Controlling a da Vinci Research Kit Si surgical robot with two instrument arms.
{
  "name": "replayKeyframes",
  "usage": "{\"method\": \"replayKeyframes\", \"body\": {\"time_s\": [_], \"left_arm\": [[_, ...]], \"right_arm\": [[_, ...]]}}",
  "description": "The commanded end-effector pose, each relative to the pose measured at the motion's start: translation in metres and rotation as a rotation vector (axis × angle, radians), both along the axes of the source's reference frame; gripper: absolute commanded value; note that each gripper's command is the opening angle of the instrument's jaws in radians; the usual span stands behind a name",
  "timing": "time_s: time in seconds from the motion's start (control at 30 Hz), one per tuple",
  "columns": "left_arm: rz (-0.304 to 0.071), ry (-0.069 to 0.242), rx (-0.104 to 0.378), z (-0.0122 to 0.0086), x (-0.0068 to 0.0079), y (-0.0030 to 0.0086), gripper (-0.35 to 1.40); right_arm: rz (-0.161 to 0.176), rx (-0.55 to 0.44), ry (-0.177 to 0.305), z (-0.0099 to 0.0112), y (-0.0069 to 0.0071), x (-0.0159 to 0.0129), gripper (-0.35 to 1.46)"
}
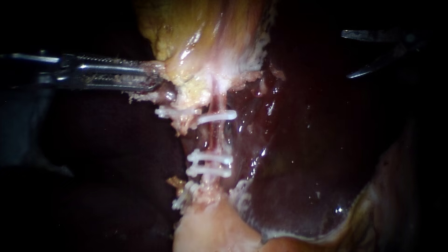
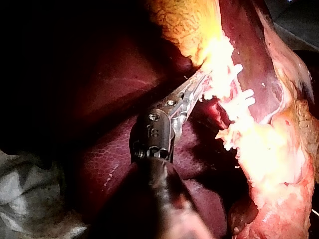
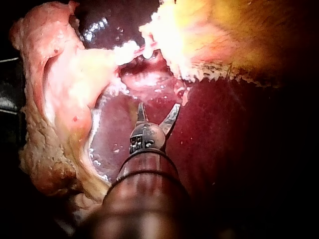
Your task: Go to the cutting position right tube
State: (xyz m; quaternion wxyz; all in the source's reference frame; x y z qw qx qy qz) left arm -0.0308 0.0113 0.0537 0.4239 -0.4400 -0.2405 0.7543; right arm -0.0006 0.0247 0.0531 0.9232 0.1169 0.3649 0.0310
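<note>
The yellowish gallbladder (image 1: 196, 28) hangs at the top of the endoscope view. My left instrument (image 1: 158, 83) comes in from the left, its jaws shut on the gallbladder's lower edge; the left wrist view shows the same grip (image 2: 199, 85). Below it the pink right tube (image 1: 215, 136) runs downward, bare between one white clip (image 1: 217, 116) above and two clips (image 1: 210, 164) below. My right instrument (image 1: 346, 54) hovers far to the upper right of the tube, its two blades open and holding nothing. In the right wrist view its blades (image 3: 158, 107) stand over the liver, short of the clips (image 3: 124, 51).
Dark red liver (image 1: 303, 140) fills the right side behind the tube. More white clips lie left of the tube, up (image 1: 165, 112) and down (image 1: 183, 196), with a dark gap between them. Pale fatty tissue (image 1: 214, 228) lies at the bottom.
</note>
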Motion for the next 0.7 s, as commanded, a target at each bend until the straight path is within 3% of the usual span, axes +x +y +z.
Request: {"method": "replayKeyframes", "body": {"time_s": [0.03,0.17,0.47,0.57,0.7], "left_arm": [[0.001,-0.001,0.001,-0.0002,0.0002,0.0001,-0.35],[0.009,-0.009,0.01,-0.0015,0.0013,0.0006,-0.35],[-0.043,-0.027,-0.018,-0.0073,0.0056,0.0031,-0.35],[-0.05,-0.026,-0.033,-0.009,0.0068,0.0034,-0.35],[-0.051,-0.03,-0.038,-0.0096,0.0073,0.0033,-0.35]], "right_arm": [[0.0,0.0,0.0,0.0,0.0,0.0,1.36],[0.0,0.0,0.0,0.0,0.0,0.0001,1.36],[-0.001,0.0,0.001,-0.0001,-0.0001,-0.0001,1.38],[-0.001,0.0,0.001,-0.0001,-0.0001,-0.0001,1.38],[-0.001,0.0,0.0,-0.0001,-0.0001,0.0,1.38]]}}
